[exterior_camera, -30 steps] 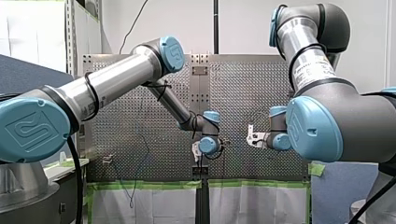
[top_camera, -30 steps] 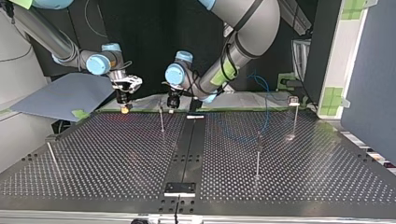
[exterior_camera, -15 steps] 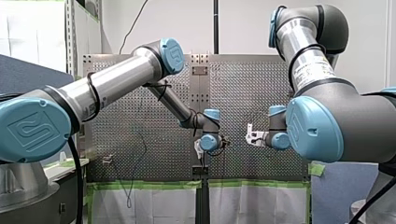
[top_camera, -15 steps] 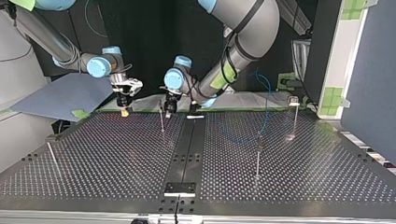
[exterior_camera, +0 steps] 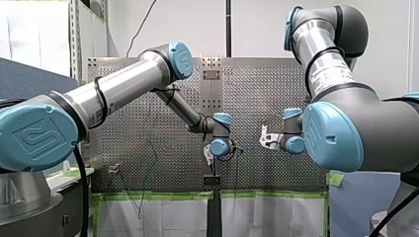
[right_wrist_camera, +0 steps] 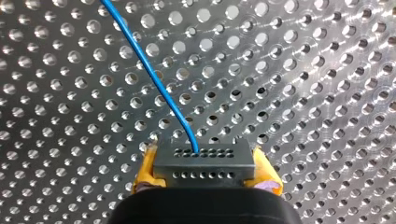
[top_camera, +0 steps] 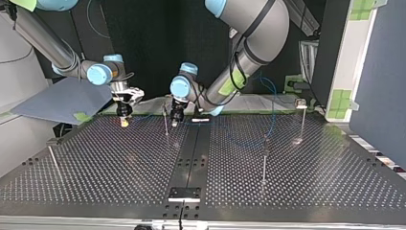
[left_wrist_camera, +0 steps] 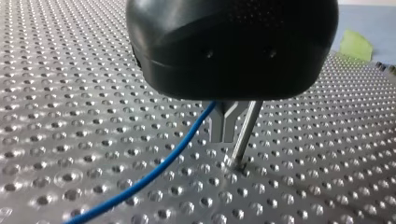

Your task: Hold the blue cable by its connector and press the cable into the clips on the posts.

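Shut tight on a dark grey rectangular connector (right_wrist_camera: pixel 204 164) with two rows of small holes: my right gripper (right_wrist_camera: pixel 204 173), yellow pads (right_wrist_camera: pixel 145 171) set against both short ends. Leaving the connector's far face, a thin blue cable (right_wrist_camera: pixel 149 70), running ahead of that gripper and off to one side over the perforated metal table (right_wrist_camera: pixel 303 93). On the other arm, my left gripper (left_wrist_camera: pixel 225 137), black-bodied, metal fingers (left_wrist_camera: pixel 218 123) narrow with tips together. Cable emerging at their root and trailing away below them, seemingly caught there, though how firmly cannot be told. Just beside those fingers, a slim upright metal post (left_wrist_camera: pixel 243 135) seated in a table hole. Judged decisive for the coming move: post lying to one side of the left fingers, cable's long axis passing close by it. Probably calls for a short sideways press toward the post, with my left arm far nearer than my right. No clip visible from the left wrist, the post's upper end hidden by the gripper body. Shown only from across the table: post standing between the two grippers, close by the left one and well apart from the right. Also there, further posts (top_camera: pixel 264 163) farther off, with slack cable looping near them.
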`<action>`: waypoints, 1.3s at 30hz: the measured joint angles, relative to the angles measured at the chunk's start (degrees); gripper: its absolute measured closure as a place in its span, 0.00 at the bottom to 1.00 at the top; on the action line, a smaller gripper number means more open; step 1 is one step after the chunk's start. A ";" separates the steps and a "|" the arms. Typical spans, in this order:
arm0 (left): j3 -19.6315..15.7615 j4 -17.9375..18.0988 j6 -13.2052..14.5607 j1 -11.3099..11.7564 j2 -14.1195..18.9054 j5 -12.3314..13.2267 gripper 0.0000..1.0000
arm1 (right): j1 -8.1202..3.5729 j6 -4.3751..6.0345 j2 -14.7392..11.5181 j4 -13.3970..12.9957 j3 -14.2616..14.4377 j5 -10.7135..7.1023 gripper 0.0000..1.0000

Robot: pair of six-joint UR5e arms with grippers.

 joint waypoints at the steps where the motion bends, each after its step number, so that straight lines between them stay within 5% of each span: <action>1: 0.05 -0.08 0.05 0.09 0.00 -0.09 1.00 | -0.01 0.04 0.00 0.01 -0.11 0.00 1.00; 18: 0.15 -1.05 1.83 0.73 0.02 -0.96 1.00 | -0.45 0.46 0.14 0.17 -1.56 -0.12 1.00; 20: 0.16 -1.39 2.11 0.73 0.02 -1.23 0.84 | -0.48 0.47 0.15 0.18 -1.57 -0.12 1.00; 21: 0.16 -1.65 2.32 0.74 0.02 -1.48 0.84 | -0.49 0.47 0.15 0.19 -1.57 -0.12 1.00; 23: 0.16 -2.14 2.66 0.74 0.04 -1.78 0.60 | -0.51 0.47 0.15 0.25 -1.58 -0.13 1.00; 31: 0.15 -5.39 5.60 0.65 0.06 -2.92 0.56 | -0.52 0.20 0.15 0.81 -1.58 -0.19 1.00; 33: 0.15 -6.40 6.59 0.60 0.09 -2.66 0.47 | -0.53 0.15 0.15 0.90 -1.58 -0.21 1.00; 35: 0.15 -7.07 7.53 0.59 0.09 -2.00 0.19 | -0.53 0.12 0.16 0.96 -1.59 -0.25 1.00; 39: 0.14 -8.42 9.19 0.55 0.10 -0.43 0.00 | -0.54 0.06 0.15 1.07 -1.59 -0.31 1.00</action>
